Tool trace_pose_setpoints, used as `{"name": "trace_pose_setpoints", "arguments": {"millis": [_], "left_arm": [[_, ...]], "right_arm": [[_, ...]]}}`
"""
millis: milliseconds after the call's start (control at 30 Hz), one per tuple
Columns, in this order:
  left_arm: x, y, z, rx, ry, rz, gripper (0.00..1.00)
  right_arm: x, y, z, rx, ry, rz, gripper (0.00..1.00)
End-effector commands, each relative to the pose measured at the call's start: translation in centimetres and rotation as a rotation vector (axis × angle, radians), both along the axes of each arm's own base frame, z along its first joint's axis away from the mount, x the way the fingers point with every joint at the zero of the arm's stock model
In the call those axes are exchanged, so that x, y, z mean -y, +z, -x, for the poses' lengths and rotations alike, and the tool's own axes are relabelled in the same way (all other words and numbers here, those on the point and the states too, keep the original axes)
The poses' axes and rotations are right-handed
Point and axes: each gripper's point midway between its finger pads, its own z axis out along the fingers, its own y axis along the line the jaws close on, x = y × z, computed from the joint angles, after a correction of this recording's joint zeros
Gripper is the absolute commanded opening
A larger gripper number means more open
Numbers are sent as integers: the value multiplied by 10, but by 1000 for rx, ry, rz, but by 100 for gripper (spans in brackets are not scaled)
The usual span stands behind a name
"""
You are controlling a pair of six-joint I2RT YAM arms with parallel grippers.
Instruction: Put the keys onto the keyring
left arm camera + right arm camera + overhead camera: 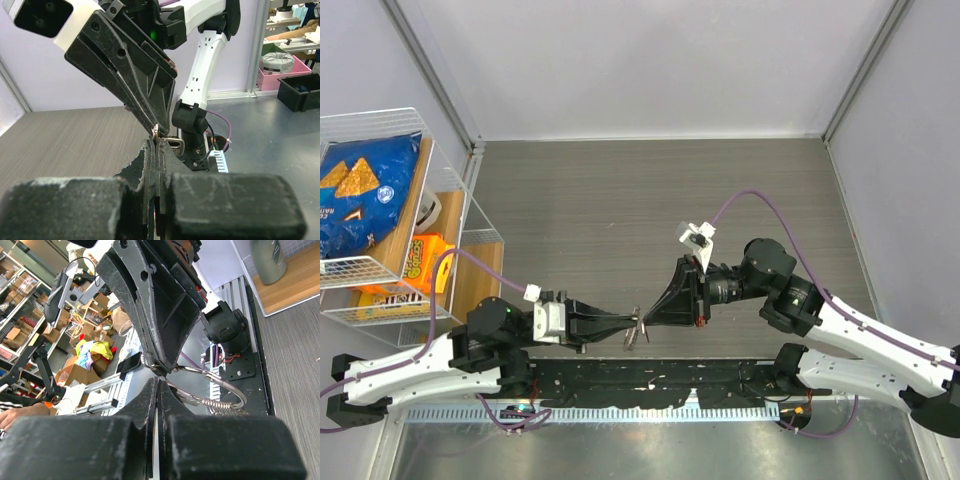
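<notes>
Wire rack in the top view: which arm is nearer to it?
Left. The left arm lies close by the wire rack's near end, the left pincer pointing away from it. The right arm sits across the table, the right pincer meeting the left one near the middle.

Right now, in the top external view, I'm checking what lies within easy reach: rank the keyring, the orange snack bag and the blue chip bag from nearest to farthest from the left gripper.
1. The keyring: right at the left gripper tips, near the table's front edge.
2. The orange snack bag: far left, on the wooden shelf.
3. The blue chip bag: farther left and farther back.
</notes>
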Motion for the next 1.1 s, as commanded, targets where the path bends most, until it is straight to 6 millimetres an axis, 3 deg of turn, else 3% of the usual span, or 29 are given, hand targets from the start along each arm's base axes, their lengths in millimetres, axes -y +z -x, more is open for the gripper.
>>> {"name": "trace_pose_setpoints", "arguments": {"millis": [0,1067], "left_arm": [[-7,28,4,45,-7,98,0],[-6,24,7,51,-28,88,0]], "right_arm": [[-2,19,0,22,-5,-65,6],[-9,42,2,-37,21,-126,6]]}}
